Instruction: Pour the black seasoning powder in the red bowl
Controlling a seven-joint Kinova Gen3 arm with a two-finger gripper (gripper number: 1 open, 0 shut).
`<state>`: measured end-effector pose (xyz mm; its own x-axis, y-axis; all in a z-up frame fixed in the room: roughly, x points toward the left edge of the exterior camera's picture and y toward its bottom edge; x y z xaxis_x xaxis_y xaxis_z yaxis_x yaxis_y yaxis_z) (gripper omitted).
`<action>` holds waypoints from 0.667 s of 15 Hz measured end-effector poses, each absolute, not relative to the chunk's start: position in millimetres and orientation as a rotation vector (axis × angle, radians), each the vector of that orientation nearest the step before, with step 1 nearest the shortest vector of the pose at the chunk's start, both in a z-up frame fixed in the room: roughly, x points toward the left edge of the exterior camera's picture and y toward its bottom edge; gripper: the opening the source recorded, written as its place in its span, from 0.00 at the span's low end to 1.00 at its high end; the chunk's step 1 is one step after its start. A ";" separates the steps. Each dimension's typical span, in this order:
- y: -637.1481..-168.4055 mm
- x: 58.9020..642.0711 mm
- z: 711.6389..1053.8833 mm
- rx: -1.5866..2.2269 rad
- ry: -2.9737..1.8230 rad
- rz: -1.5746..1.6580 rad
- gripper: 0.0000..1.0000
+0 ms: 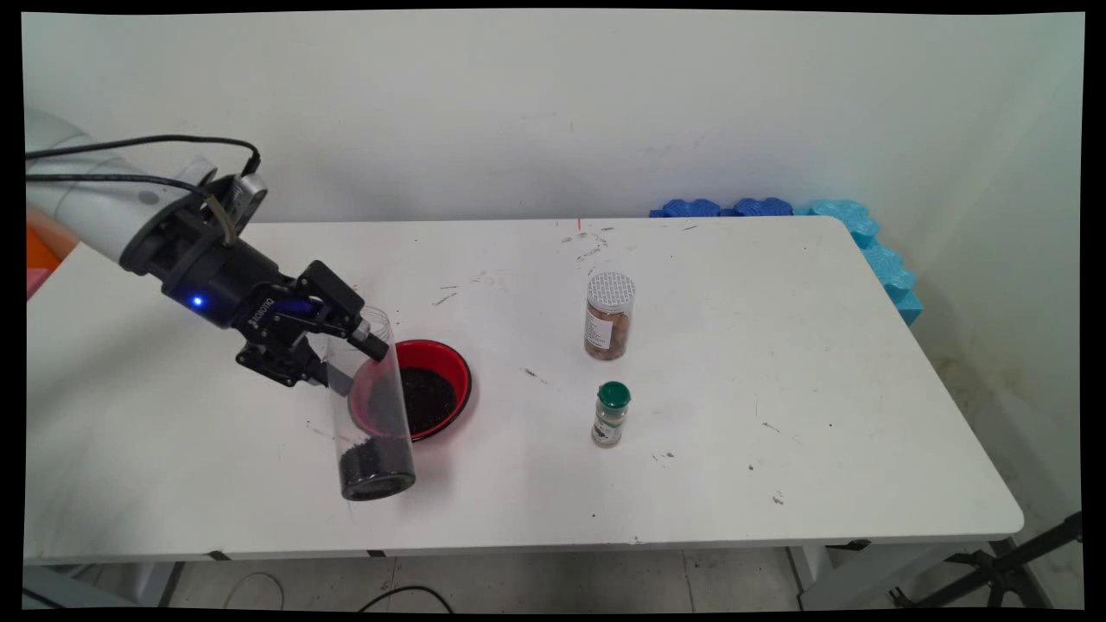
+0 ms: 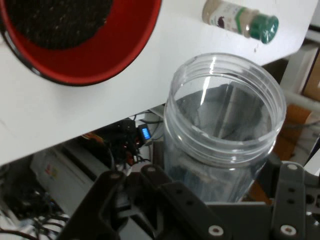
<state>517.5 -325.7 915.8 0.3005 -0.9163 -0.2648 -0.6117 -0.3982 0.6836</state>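
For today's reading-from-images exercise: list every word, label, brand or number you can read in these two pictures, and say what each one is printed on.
Lettering on the pincer body: white print, too small to read.
Label on the brown-filled jar: text present, too small to read.
Label on the green-capped spice bottle: blurred in both views, unreadable.
The clear jar held by the pincer and the red bowl show no text.

Clear plastic jar (image 1: 370, 406), lidless, held near its mouth by gripper (image 1: 341, 354); near upright, dark granules at bottom. Beside it: red bowl (image 1: 454, 367) of dark granules.
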 end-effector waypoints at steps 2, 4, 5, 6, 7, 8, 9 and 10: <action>-326.0 518.3 911.9 2.191 -1.257 -0.926 0.00; -326.8 519.3 908.4 2.252 -1.160 -0.961 0.00; -327.5 519.7 906.9 2.280 -1.111 -0.978 0.00; -327.8 520.4 905.3 2.306 -1.064 -0.994 0.00; -328.3 520.8 904.0 2.326 -1.025 -1.009 0.00; -328.7 520.9 903.2 2.337 -1.001 -1.018 0.00; -329.2 521.1 902.0 2.354 -0.963 -1.032 0.00; -329.8 521.2 900.8 2.373 -0.919 -1.048 0.00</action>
<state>521.2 -329.8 900.8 0.5063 -0.6989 -0.5052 -0.4092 -0.7104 0.5726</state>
